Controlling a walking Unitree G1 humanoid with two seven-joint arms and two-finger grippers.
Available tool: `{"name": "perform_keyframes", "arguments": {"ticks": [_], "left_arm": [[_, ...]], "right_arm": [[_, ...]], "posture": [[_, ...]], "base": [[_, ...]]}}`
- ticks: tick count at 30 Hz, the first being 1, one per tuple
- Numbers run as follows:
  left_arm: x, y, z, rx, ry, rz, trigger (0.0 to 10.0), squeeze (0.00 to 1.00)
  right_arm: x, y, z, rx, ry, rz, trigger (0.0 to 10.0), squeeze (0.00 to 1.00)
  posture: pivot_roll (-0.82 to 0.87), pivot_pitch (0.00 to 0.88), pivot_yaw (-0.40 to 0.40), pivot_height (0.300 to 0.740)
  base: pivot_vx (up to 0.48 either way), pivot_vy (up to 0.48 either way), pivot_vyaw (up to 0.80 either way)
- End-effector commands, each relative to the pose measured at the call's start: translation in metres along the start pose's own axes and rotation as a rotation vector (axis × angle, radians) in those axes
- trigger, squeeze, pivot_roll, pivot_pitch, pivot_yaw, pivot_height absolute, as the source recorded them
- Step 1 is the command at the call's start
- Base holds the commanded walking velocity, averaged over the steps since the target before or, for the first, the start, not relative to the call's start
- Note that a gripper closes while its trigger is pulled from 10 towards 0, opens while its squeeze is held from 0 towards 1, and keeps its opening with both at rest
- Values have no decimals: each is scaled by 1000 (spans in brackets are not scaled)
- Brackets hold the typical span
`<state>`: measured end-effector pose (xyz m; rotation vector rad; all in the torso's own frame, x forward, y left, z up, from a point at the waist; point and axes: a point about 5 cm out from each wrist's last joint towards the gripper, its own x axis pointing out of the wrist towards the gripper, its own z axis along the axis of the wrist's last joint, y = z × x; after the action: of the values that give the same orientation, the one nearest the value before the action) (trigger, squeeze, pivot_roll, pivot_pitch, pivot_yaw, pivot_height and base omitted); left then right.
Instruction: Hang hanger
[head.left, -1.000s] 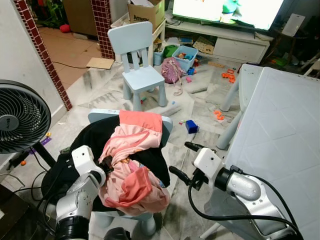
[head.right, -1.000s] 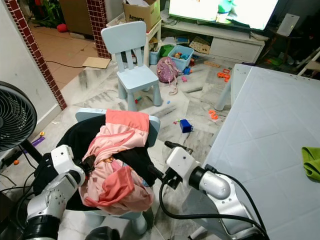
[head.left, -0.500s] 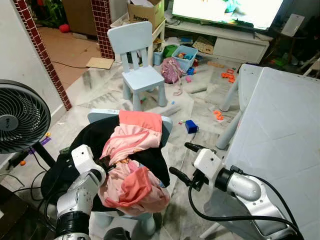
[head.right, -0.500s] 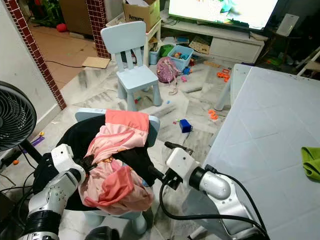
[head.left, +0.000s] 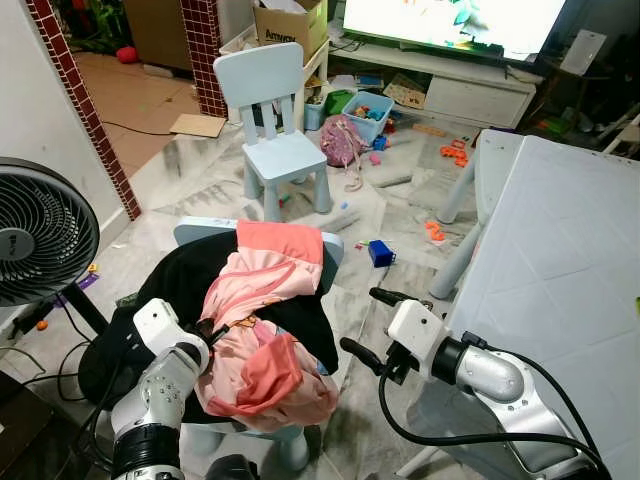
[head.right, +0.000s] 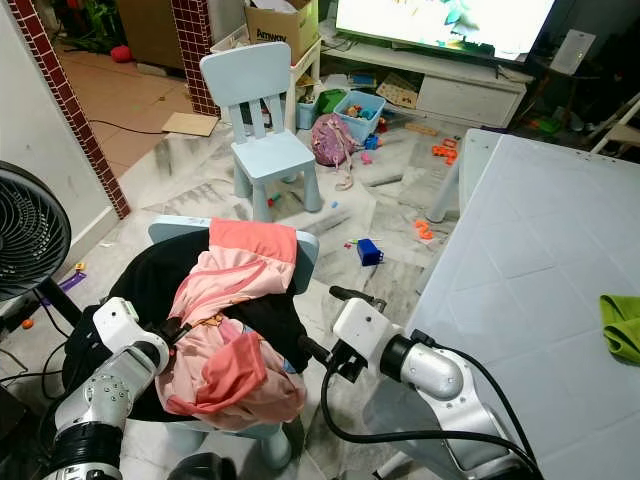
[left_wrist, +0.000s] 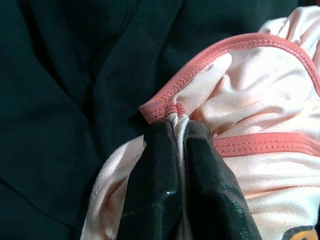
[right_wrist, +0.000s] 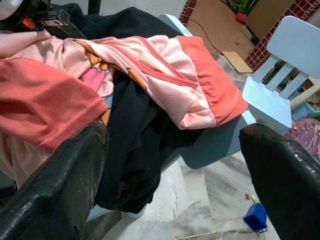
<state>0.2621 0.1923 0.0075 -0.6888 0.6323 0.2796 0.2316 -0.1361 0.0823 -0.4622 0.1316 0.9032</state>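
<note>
A heap of clothes lies on a low light-blue chair (head.left: 333, 249): a pink garment with coral trim (head.left: 262, 288), a coral piece (head.left: 283, 240) and a black garment (head.left: 178, 277). My left gripper (head.left: 212, 329) is at the heap's left side, shut on a coral-trimmed fold of the pink garment (left_wrist: 260, 95); its two fingers (left_wrist: 157, 170) press together on the cloth. My right gripper (head.left: 366, 323) stands open just right of the heap, a little apart from it, with the clothes between and beyond its fingers (right_wrist: 60, 180). I see no hanger.
A black fan (head.left: 40, 243) stands close on the left. A white table (head.left: 560, 260) fills the right, with a green cloth (head.right: 622, 326) on it. Further off stand a second small blue chair (head.left: 275, 110), scattered toys, a blue block (head.left: 379, 253) and a TV stand.
My left gripper has drawn back slightly to the left, still holding the pink fold. The right arm has barely moved.
</note>
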Motion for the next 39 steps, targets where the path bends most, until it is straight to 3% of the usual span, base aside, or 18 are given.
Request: {"name": "perform_keyframes", "arguments": {"ticks": [1, 6, 11, 19, 23, 27, 31, 33, 34, 35, 36, 39], "left_arm": [[0, 0, 6, 44, -54, 19, 0, 0], [-14, -17, 26, 216, -298, -78, 0, 0], [-25, -26, 17, 331, -333, -132, 0, 0], [-51, -20, 8, 738, -515, -212, 0, 0], [-56, -25, 6, 834, -551, -267, 0, 0], [-58, -36, 2, 858, -554, -336, 0, 0], [-57, -54, 3, 783, -534, -357, 0, 0], [-57, -60, 4, 766, -536, -362, 0, 0], [-58, -65, 5, 766, -537, -372, 2549, 0], [-57, -67, 5, 766, -538, -380, 2549, 0], [-57, -73, 5, 779, -536, -395, 10000, 0], [-56, -79, 7, 790, -540, -411, 10000, 0]], "right_arm": [[-1, -3, 1, -16, -1, -1, 10000, 0], [-1, -5, -1, -6, -1, -40, 10000, 0], [0, -10, -2, 5, -5, -94, 10000, 0], [1, -21, -2, 17, -17, -177, 10000, 0], [5, -24, -1, 30, -32, -219, 10000, 0], [5, -34, 1, 101, -63, -331, 10000, 0], [-4, -56, 1, 292, -131, -574, 10000, 0], [-7, -61, 0, 338, -147, -637, 10000, 0], [-10, -63, -1, 363, -153, -675, 10000, 0], [-11, -65, -2, 380, -157, -700, 10000, 0], [-13, -66, -5, 415, -161, -747, 10000, 0], [-16, -68, -8, 440, -158, -800, 10000, 0]], "posture": [[-22, 0, -53, 740], [-19, 0, -53, 740], [-14, 0, -52, 740], [5, 0, -48, 740], [11, 0, -48, 740], [11, 0, -45, 740], [6, 0, -35, 740], [5, 0, -30, 740], [5, 0, -28, 740], [3, 0, -24, 740], [1, 0, -16, 740], [-2, 0, -6, 740]], "base": [[0, 0, 0], [0, 0, 0], [0, 0, 0], [0, 0, 0], [0, 0, 0], [0, 0, 0], [0, 0, 0], [0, 0, 0], [0, 0, 0], [0, 0, 0], [0, 0, 0], [0, 0, 0]]}}
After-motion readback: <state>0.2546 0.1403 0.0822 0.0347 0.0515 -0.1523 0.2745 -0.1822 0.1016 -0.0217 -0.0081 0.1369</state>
